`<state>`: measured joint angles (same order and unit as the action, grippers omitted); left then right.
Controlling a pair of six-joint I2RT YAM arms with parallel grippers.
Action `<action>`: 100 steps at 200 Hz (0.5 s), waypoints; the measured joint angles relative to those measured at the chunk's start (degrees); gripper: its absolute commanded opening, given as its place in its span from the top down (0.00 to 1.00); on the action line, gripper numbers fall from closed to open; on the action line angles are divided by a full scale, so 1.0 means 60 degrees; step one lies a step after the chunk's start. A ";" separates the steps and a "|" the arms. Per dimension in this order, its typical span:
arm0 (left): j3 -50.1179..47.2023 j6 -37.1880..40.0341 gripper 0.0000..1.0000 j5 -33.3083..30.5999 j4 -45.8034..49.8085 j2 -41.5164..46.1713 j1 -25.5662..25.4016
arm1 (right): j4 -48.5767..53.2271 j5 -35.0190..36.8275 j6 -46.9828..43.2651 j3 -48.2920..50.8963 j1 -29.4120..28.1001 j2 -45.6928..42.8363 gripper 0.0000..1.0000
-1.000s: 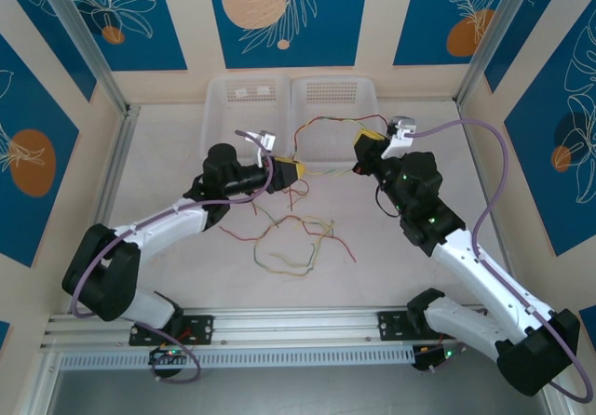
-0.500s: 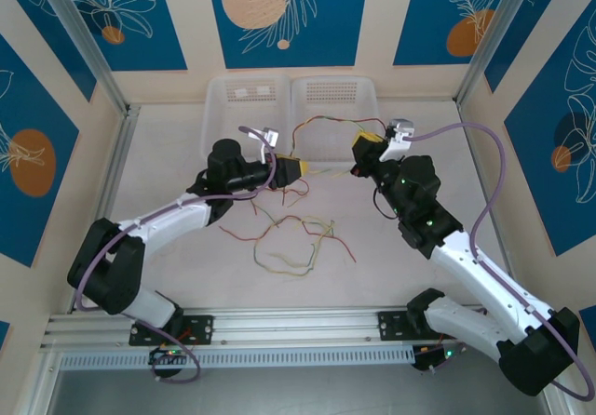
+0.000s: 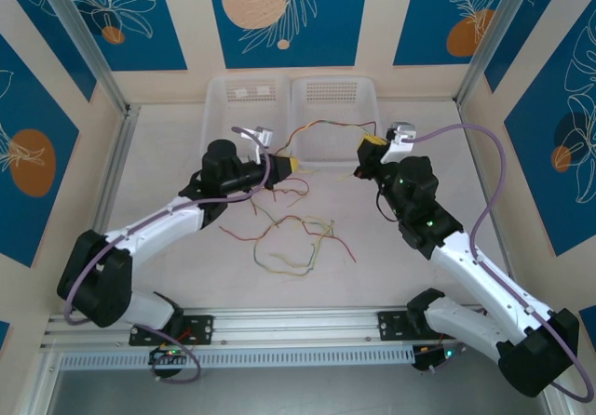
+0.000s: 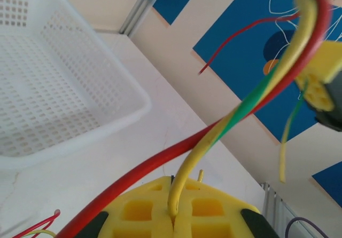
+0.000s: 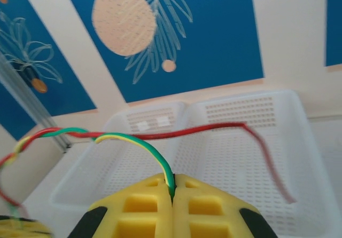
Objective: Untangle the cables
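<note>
A yellow-green cable [image 3: 313,128] and a red cable [image 4: 133,175] run twisted together in the air between my two grippers. The left gripper [image 3: 287,166] is shut on one end of the yellow-green cable [image 4: 184,182], with the red one passing along its left finger. The right gripper [image 3: 370,145] is shut on the other end [image 5: 163,166], and its red cable [image 5: 214,127] trails off over the baskets. Several more red and yellow-green cables [image 3: 293,238] lie in a loose tangle on the table below, between the arms.
Two white perforated baskets [image 3: 244,91] [image 3: 333,87] stand side by side against the back wall, just behind the stretched strand. Metal frame posts [image 3: 112,89] rise at the back corners. An aluminium rail [image 3: 279,327] carrying the arm bases runs along the near edge.
The left gripper has closed on the yellow-green cable and shifted slightly back toward the baskets. The right gripper has stayed at about the same height, still shut, and the strand between them hangs higher.
</note>
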<state>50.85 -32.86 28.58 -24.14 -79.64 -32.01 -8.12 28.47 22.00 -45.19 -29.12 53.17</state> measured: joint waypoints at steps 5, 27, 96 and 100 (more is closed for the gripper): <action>-0.0022 0.0040 1.00 -0.0029 0.0036 0.0138 0.0022 | 0.0124 0.0073 -0.0025 0.0000 0.0106 -0.0015 1.00; -0.0084 0.0080 1.00 0.0036 0.0146 0.0608 0.0204 | 0.0765 0.0240 -0.0025 -0.0004 0.0656 -0.0025 1.00; -0.0368 0.0295 1.00 0.0936 0.0805 0.1319 0.1045 | 0.1829 -0.1151 0.0051 0.0033 0.1614 -0.0025 1.00; -0.0386 0.0317 1.00 0.0973 0.0863 0.1392 0.1096 | 0.1818 -0.1271 0.0044 0.0055 0.1621 -0.0033 1.00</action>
<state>48.53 -30.96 34.41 -18.96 -71.29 -25.43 2.79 20.84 22.26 -44.86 -19.40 52.97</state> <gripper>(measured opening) 0.044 0.045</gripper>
